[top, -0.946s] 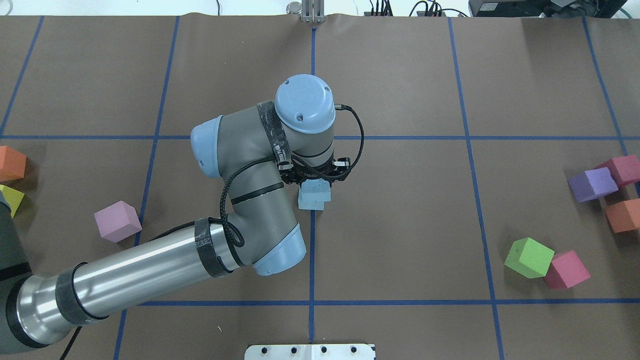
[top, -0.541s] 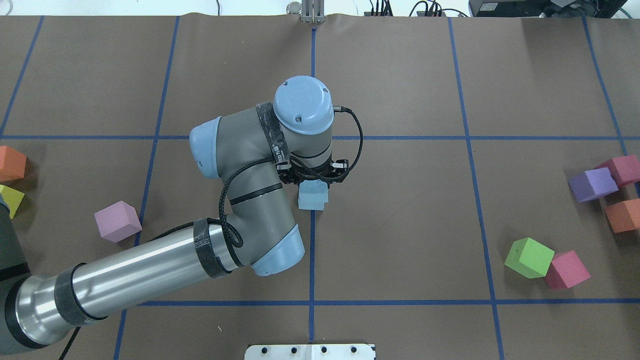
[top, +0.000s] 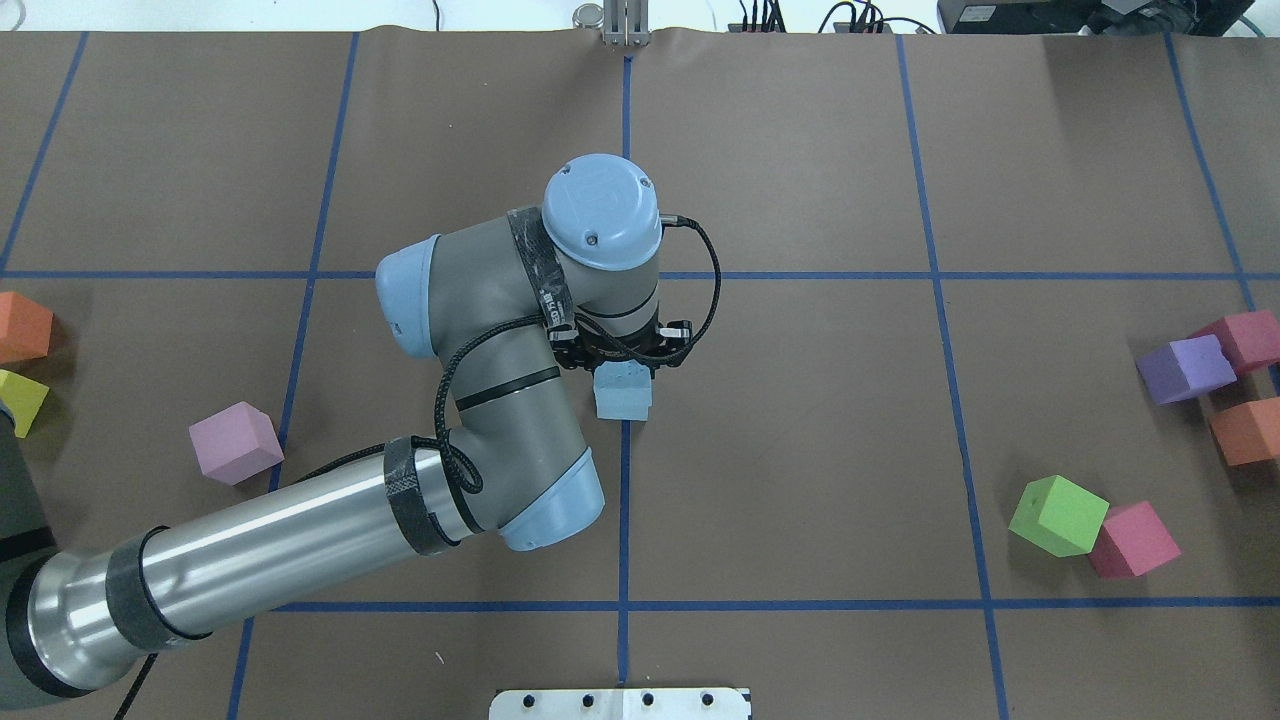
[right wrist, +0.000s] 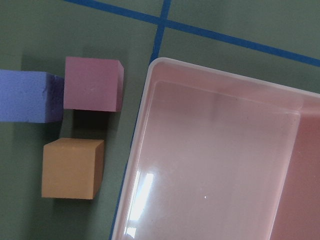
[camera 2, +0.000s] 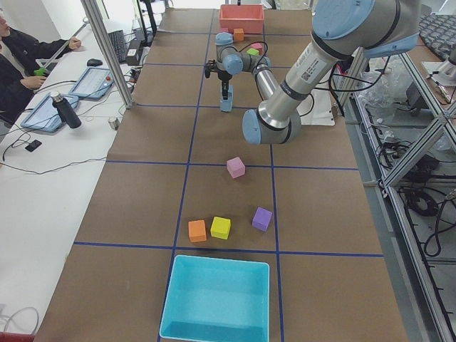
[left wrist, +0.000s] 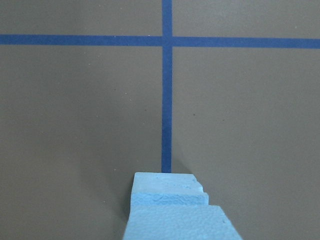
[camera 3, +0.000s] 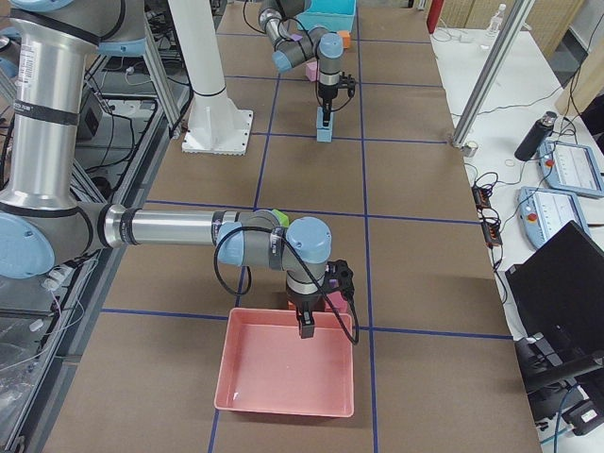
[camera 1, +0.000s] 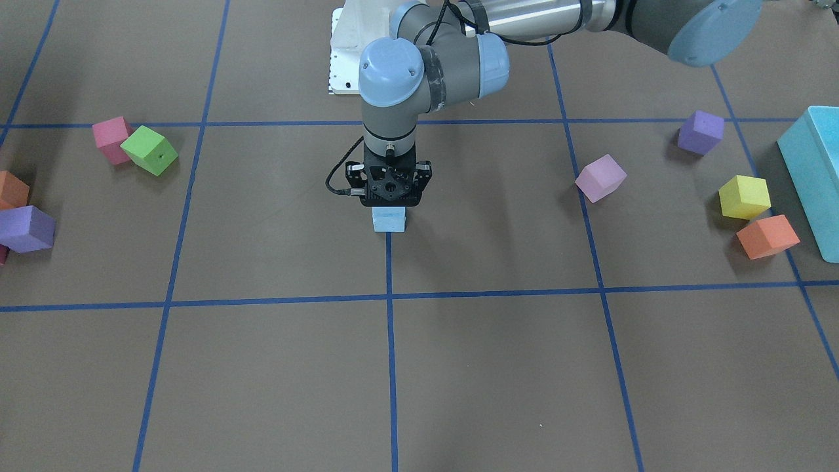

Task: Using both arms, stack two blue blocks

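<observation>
My left gripper (camera 1: 389, 204) points straight down at the table's middle, shut on the upper blue block (left wrist: 180, 225). That block sits on the lower blue block (left wrist: 167, 187), which rests on a blue tape line. From overhead the two show as one pale blue stack (top: 623, 395) under the wrist, and the front view shows the stack (camera 1: 389, 221) below the fingers. My right gripper (camera 3: 307, 326) hangs over the near corner of a pink tray (right wrist: 220, 150); I cannot tell whether it is open or shut.
A pink cube (top: 235, 440) lies left of the stack. Green (top: 1057, 515), magenta (top: 1133, 540), purple (top: 1185, 368) and orange (top: 1245, 430) cubes lie at the right. A teal box (camera 1: 816, 177), yellow (camera 1: 744, 196) and orange (camera 1: 767, 236) cubes lie on my left.
The left wrist has shifted slightly left and down. The upper blue block, offset to the right before, now sits in line over the lower one.
</observation>
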Robot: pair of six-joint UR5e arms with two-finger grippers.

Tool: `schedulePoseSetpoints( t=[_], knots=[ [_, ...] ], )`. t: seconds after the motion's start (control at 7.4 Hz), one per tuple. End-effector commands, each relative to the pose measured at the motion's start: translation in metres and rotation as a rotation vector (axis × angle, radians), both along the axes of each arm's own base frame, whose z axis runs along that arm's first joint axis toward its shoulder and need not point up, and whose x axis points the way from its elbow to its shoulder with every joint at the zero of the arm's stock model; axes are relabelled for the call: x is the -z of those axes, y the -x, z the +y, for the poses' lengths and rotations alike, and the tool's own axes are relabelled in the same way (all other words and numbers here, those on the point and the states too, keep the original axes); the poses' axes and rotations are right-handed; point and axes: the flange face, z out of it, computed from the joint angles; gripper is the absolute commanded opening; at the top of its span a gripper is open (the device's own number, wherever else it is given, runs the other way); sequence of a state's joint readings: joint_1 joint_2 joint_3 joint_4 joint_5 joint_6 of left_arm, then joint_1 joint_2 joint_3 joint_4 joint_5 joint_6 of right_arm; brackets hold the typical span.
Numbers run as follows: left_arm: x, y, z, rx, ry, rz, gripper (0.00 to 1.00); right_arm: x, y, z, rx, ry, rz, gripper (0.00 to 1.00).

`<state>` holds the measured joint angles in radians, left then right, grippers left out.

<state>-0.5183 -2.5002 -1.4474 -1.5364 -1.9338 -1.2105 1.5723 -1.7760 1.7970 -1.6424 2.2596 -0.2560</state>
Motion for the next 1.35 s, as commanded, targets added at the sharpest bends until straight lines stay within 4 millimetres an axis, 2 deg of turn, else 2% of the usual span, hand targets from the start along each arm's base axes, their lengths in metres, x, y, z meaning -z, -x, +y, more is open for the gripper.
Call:
schedulePoseSetpoints(
  t=[0.0, 0.14, 0.41, 0.54, 0.95, 1.08, 1.22],
  knots=[
    [-0.0011, -0.0001, -0.0003, 0.001, -0.001, 0.000, 0.06, 0.0001, 0.0000, -0.0005, 0.000, 0.000, 0.000, 1.00],
    [-0.0015, -0.0005, -0.0006, 0.001, -0.001, 0.000, 0.10, -0.0004, 0.0000, 0.0001, 0.000, 0.000, 0.000, 1.00],
    [-0.0009, -0.0012, 0.0004, -0.002, -0.004, 0.004, 0.27, -0.0005, 0.0000, 0.0002, 0.000, 0.001, 0.000, 1.00],
    [-0.0020, -0.0012, 0.0004, -0.002, -0.003, 0.002, 0.32, -0.0011, 0.0000, 0.0002, -0.001, 0.002, 0.000, 1.00],
    [-0.0018, -0.0005, -0.0007, 0.001, -0.005, 0.003, 0.59, -0.0005, 0.0000, -0.0005, 0.000, 0.000, 0.000, 1.00],
    [-0.0012, -0.0001, -0.0005, 0.001, -0.006, 0.004, 0.73, -0.0013, 0.0000, 0.0004, 0.000, 0.003, 0.000, 1.00],
    [-0.0034, -0.0002, 0.0008, -0.001, -0.005, 0.003, 0.96, -0.0007, 0.0000, -0.0004, 0.000, 0.001, 0.000, 1.00]
  ],
)
